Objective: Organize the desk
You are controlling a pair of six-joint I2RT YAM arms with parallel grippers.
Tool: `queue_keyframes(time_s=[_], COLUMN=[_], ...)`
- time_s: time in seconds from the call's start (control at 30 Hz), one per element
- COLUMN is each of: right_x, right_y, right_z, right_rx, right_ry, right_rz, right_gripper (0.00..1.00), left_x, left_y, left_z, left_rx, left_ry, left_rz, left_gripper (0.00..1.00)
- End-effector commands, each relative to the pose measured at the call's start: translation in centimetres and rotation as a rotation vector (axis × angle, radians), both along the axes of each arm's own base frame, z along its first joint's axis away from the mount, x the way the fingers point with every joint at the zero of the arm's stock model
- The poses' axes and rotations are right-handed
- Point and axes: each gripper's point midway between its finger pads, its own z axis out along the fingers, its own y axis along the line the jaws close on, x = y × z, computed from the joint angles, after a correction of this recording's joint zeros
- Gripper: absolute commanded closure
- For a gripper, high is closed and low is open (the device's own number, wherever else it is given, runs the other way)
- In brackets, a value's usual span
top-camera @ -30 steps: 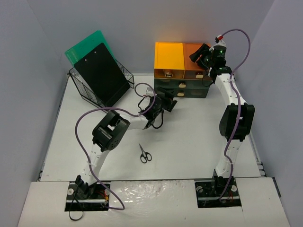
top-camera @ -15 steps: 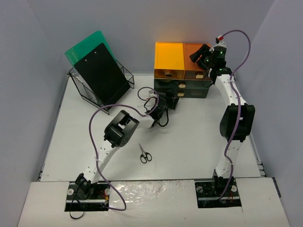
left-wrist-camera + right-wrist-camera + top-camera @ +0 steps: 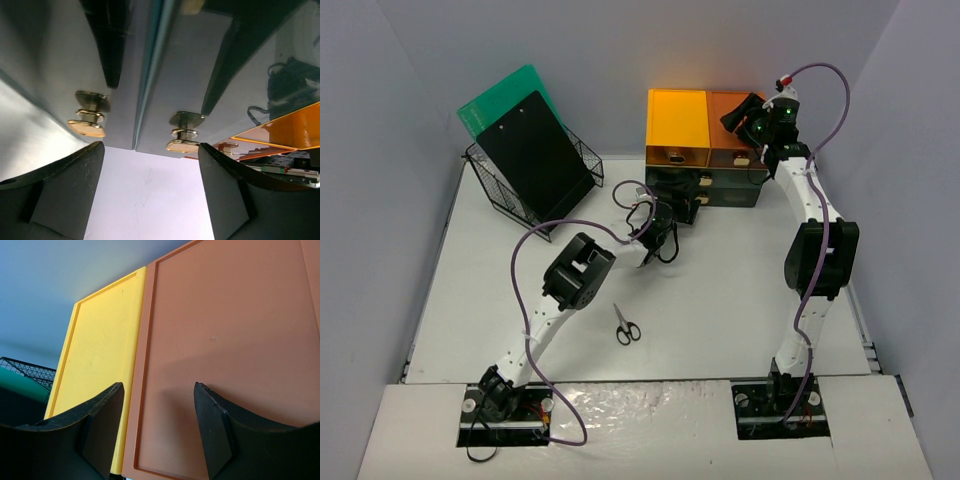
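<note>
Under both arms, we see the white worktop lying flat, long axis left to right, far edge partly hidden behind the drawer unit. Left pincer gapes empty, facing two brass knobs; right pincer, fingers spread and empty, hovers above the unit.

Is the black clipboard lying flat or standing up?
Standing up, tilted back. The black clipboard leans inside the wire basket, in front of a green board.
</note>
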Motion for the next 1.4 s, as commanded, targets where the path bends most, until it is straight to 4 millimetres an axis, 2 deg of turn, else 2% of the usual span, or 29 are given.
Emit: queue_keyframes(time_s=[0.0,0.17,0.3,0.6,0.9,1.1,1.2,1.3,1.37], right_x=[-7.6,-7.8,-7.7,-8.0,-7.7,-7.9,-7.7,-7.7,-7.7], right_y=[-0.1,-0.3,-0.4,-0.7,-0.4,-0.6,-1.9,-1.9,-2.0], right_z=[-16.4,-16.7,-16.6,-16.6,-16.5,-16.4,-16.3,-16.3,-16.3], right_rx=[0.000,-0.002,0.001,-0.007,0.002,-0.012,0.000,0.002,0.003], right_ry=[0.587,0.591,0.590,0.589,0.586,0.583,0.582,0.581,0.582], right_rz=[0.011,0.011,0.011,0.015,0.023,0.020,-0.002,-0.002,-0.005], right_gripper=[0.44,0.43,0.44,0.44,0.44,0.44,0.44,0.44,0.44], left_x=[-1.2,-2.8,-3.0,-1.2,-0.2,0.5,1.1,1.6,2.1], left_y=[-0.6,-0.4,-0.3,-1.4,-1.1,-0.6,-0.6,-0.7,-0.8], left_z=[3.2,2.1,1.2,0.6,0.4,1.0,1.5,2.1,1.8], left_rx=[-0.059,-0.028,-0.051,-0.038,0.008,0.037,0.019,0.001,0.003], left_ry=[-0.029,-0.013,-0.009,0.008,0.033,0.033,0.019,0.004,0.004], left_rz=[-0.024,-0.041,-0.035,-0.055,-0.027,0.014,0.037,0.051,0.060], left_gripper=[0.30,0.30,0.31,0.38,0.41,0.44,0.47,0.50,0.51])
